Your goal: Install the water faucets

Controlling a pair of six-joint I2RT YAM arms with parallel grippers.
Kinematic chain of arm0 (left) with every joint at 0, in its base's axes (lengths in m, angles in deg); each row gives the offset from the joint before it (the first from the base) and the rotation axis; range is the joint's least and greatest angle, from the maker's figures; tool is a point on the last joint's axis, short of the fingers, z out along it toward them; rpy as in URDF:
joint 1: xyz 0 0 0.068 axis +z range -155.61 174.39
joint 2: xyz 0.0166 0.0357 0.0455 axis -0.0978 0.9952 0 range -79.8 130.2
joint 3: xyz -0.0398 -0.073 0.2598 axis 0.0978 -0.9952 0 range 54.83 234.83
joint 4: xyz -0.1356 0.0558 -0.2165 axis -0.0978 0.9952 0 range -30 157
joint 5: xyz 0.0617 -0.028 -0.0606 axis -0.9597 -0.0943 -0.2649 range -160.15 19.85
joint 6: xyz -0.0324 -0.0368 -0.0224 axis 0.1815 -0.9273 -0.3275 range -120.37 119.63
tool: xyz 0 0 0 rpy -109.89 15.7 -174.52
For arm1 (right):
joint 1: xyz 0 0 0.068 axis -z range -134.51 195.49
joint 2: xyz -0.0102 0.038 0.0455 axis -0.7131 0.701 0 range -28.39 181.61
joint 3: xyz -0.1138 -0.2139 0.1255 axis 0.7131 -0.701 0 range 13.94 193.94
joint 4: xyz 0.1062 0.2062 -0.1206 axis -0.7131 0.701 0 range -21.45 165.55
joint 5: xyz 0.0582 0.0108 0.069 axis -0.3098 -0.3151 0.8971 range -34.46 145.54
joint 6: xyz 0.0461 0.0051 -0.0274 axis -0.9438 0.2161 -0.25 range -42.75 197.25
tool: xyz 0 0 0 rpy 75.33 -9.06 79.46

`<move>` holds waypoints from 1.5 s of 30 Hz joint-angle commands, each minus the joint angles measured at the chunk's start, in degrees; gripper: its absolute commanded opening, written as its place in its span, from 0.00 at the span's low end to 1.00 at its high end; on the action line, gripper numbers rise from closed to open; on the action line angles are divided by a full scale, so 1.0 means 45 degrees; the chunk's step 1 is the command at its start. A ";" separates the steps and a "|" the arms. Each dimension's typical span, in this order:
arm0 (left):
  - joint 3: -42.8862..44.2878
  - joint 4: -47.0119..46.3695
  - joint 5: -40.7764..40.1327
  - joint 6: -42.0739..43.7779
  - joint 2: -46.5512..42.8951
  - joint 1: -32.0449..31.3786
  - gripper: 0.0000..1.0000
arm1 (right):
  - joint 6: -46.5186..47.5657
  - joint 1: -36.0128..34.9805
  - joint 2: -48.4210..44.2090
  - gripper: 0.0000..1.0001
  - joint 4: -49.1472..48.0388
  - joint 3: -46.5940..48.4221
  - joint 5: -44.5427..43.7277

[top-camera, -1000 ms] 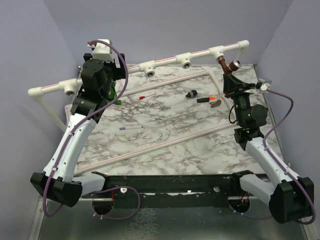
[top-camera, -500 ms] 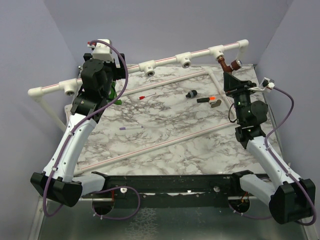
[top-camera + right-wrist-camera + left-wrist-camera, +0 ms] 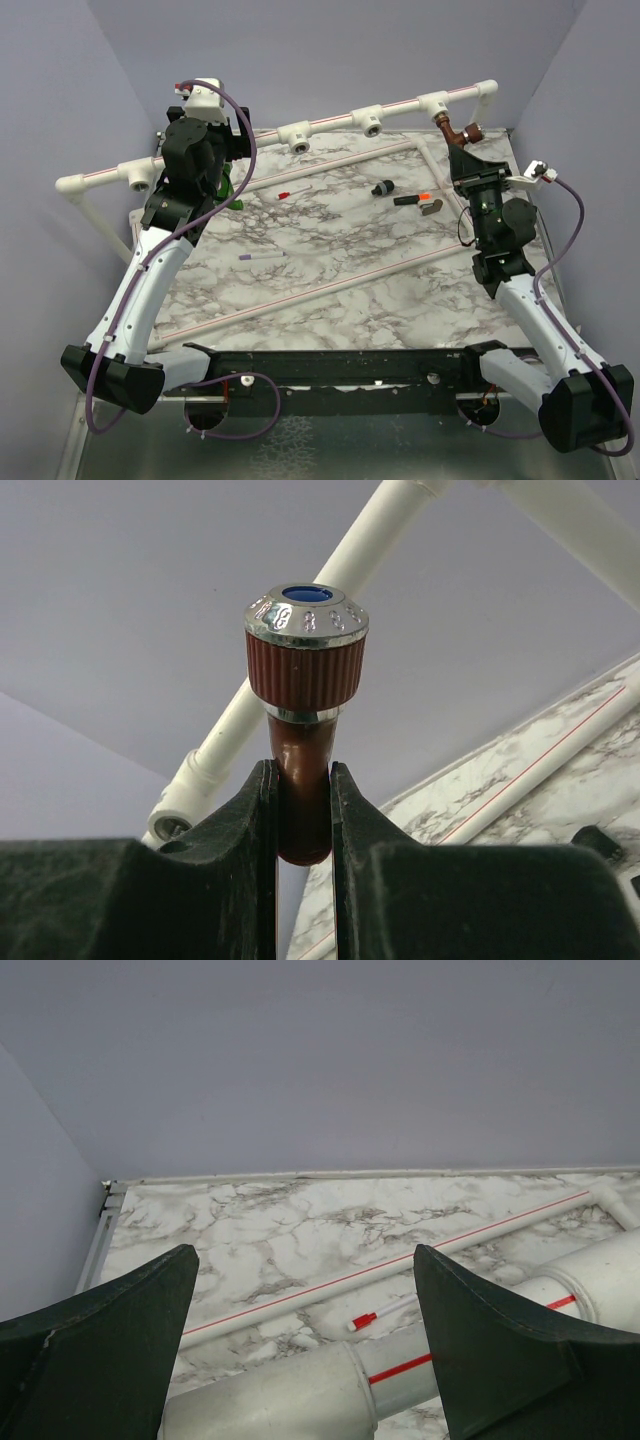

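1. Two faucets show in my top view: the reddish-brown faucet (image 3: pixel 458 130) at 1 o'clock, just below the rightmost T-fitting (image 3: pixel 435 102), and the green faucet (image 3: pixel 226 184) at 10 o'clock, partly behind the left arm.
2. Right gripper (image 3: pixel 300 810): I see it clamped on the reddish-brown faucet.
3. Left gripper (image 3: pixel 305 1270): fingers spread wide over the white pipe (image 3: pixel 420 1360).

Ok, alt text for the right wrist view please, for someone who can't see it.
The right gripper, dark fingers shut, clamps the stem of a reddish-brown plastic faucet whose ribbed, silver-rimmed knob stands above them. Behind it a white plastic pipe crosses a pale lilac wall, with marbled tabletop at lower right.
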 commanded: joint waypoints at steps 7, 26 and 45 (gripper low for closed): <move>-0.0378 0.2596 0.0830 -0.0710 0.0427 -0.0234 0.89 | -0.4225 -0.0128 -0.0010 0.01 -0.0978 0.0520 0.0115; -0.0335 0.2675 0.0917 -0.0691 0.0512 -0.0234 0.88 | -0.9776 -0.0126 -0.0162 0.01 0.3822 0.2312 0.0693; -0.0240 0.2732 0.1094 -0.0732 0.0597 -0.0234 0.89 | -1.1825 -0.0124 -0.0073 0.01 0.4868 0.2526 0.0866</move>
